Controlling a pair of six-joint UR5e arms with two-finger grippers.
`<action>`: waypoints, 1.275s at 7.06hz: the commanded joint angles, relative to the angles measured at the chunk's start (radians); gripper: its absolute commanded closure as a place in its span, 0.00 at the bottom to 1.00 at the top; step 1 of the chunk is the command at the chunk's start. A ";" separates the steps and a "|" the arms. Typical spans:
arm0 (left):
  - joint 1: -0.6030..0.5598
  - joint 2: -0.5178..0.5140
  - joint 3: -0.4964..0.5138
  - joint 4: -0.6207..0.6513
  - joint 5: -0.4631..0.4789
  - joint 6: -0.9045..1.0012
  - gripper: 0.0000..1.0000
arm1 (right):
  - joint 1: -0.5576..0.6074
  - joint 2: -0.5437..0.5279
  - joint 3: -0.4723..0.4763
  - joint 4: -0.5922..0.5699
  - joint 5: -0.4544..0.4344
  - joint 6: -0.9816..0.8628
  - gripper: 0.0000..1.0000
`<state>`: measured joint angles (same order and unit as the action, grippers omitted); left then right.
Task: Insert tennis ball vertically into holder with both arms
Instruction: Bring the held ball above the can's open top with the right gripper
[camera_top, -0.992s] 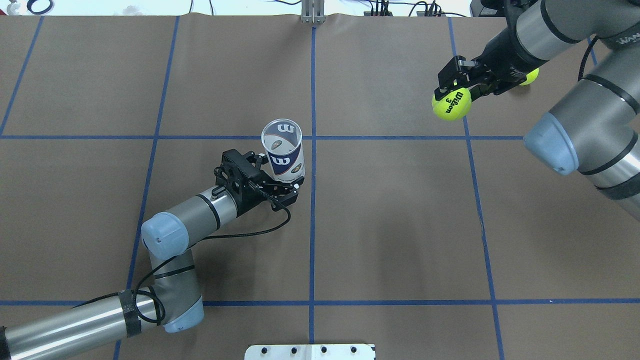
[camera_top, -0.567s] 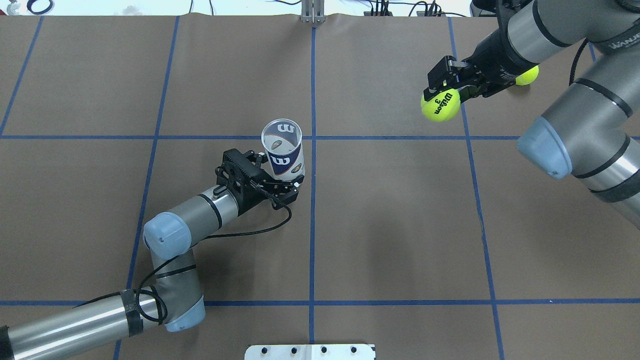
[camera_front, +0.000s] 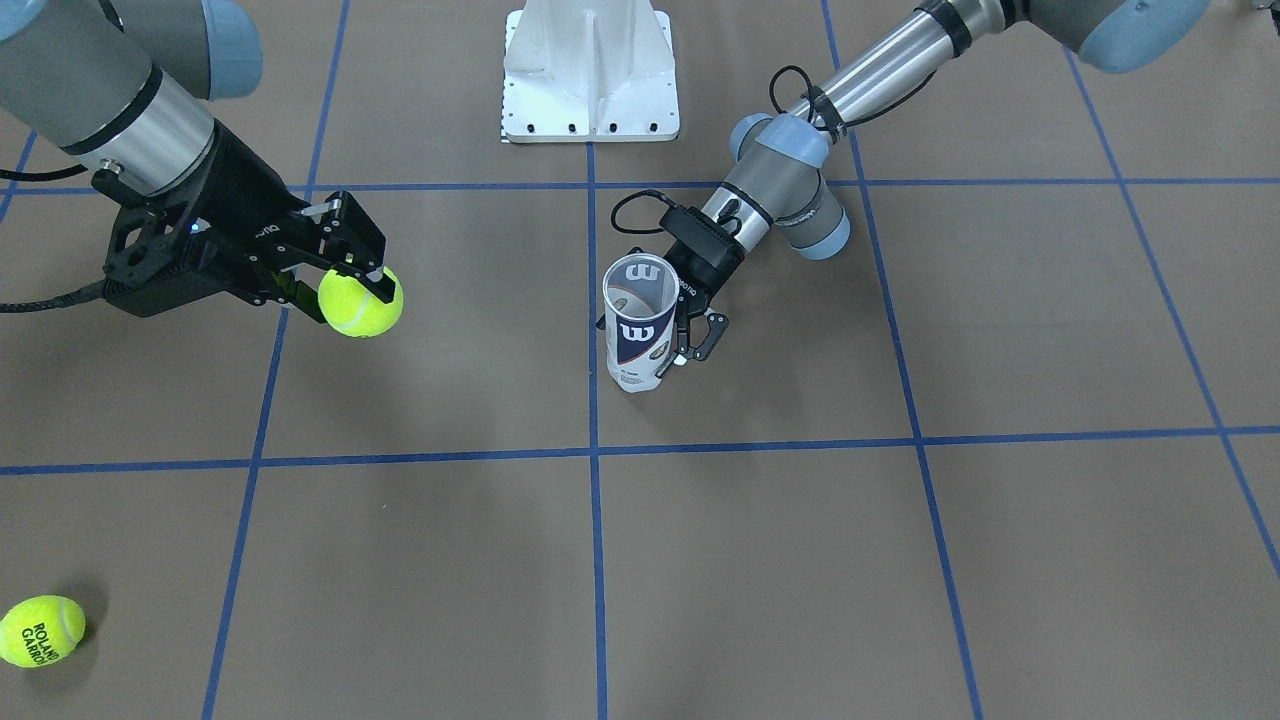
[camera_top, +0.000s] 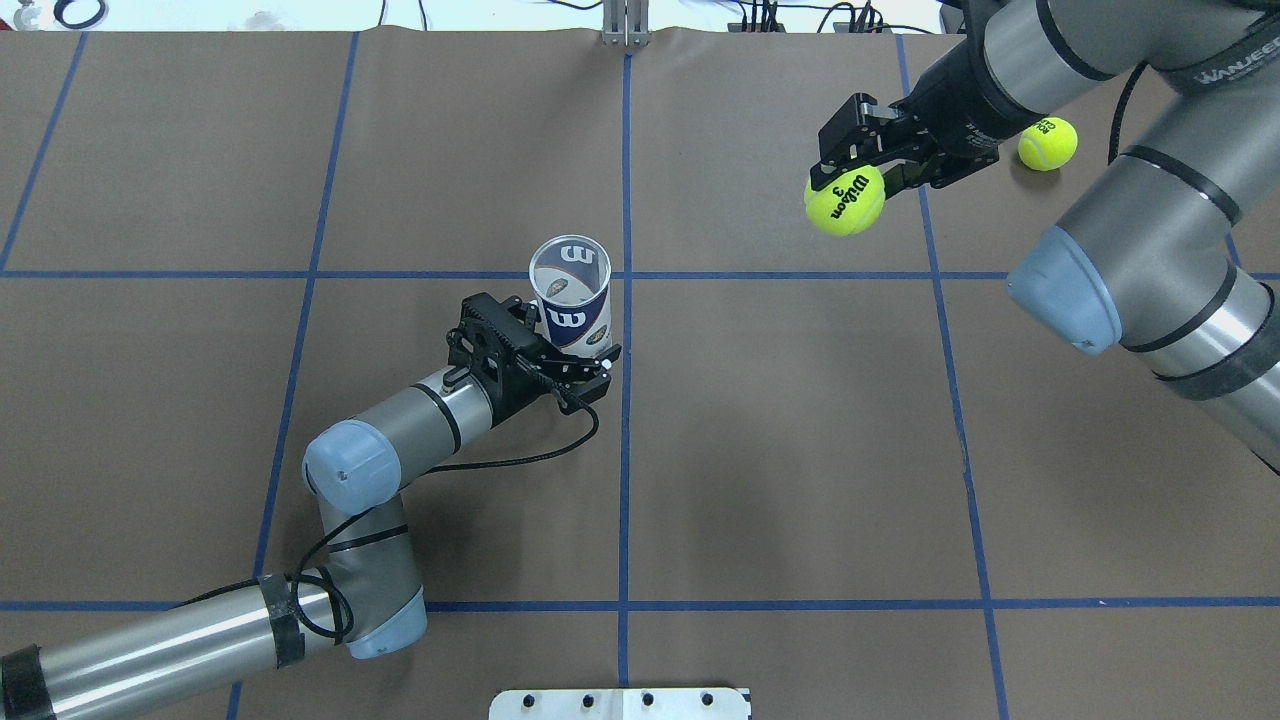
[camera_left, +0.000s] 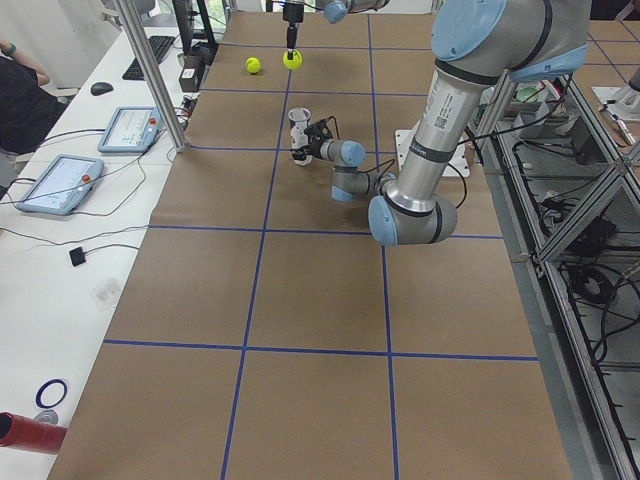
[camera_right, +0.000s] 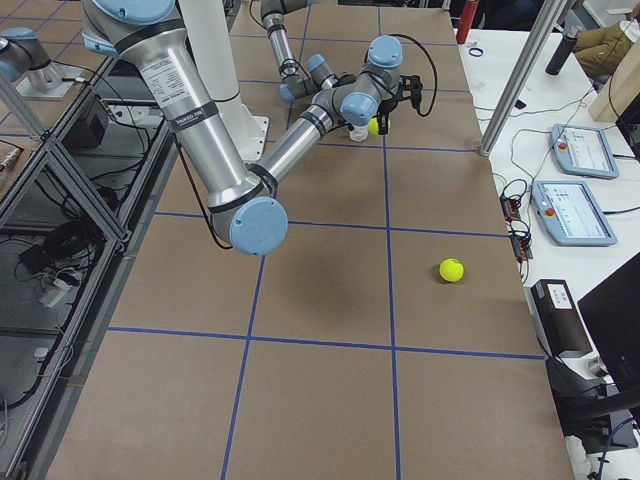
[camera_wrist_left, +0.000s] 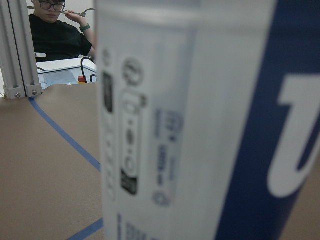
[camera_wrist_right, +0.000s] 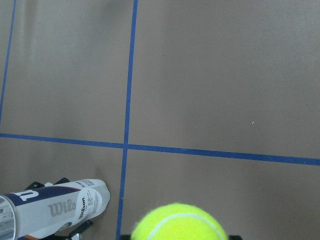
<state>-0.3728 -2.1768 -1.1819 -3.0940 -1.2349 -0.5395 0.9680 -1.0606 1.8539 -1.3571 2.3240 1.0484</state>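
The clear holder can (camera_top: 570, 300) with a white and navy W label stands upright, mouth open upward, near the table's middle; it also shows in the front view (camera_front: 638, 322) and fills the left wrist view (camera_wrist_left: 200, 125). My left gripper (camera_top: 572, 365) is open around the holder's lower part. My right gripper (camera_top: 850, 185) is shut on a yellow Wilson tennis ball (camera_top: 845, 199) and holds it in the air to the far right of the holder. The ball shows in the front view (camera_front: 360, 302) and at the bottom of the right wrist view (camera_wrist_right: 182, 222), with the holder (camera_wrist_right: 55, 210) at lower left.
A second tennis ball (camera_top: 1047, 143) lies on the table at the far right, also in the front view (camera_front: 40, 630). A white pedestal base (camera_front: 590, 70) stands at the robot's side. Blue tape lines cross the brown table (camera_top: 800, 450).
My right gripper has carried the tennis ball leftward, toward the holder. My left gripper and the holder have shifted slightly to the right.
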 joint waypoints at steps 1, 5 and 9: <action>0.000 -0.006 0.005 -0.002 0.002 0.001 0.02 | -0.008 0.016 0.005 -0.001 0.000 0.004 1.00; -0.002 -0.005 0.005 -0.002 0.000 0.001 0.27 | -0.055 0.129 -0.004 -0.001 -0.006 0.169 1.00; 0.000 -0.006 0.004 -0.002 -0.001 0.001 0.27 | -0.225 0.297 -0.091 0.018 -0.200 0.278 1.00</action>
<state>-0.3730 -2.1821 -1.1779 -3.0955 -1.2362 -0.5391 0.7984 -0.7943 1.7868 -1.3525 2.2067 1.3148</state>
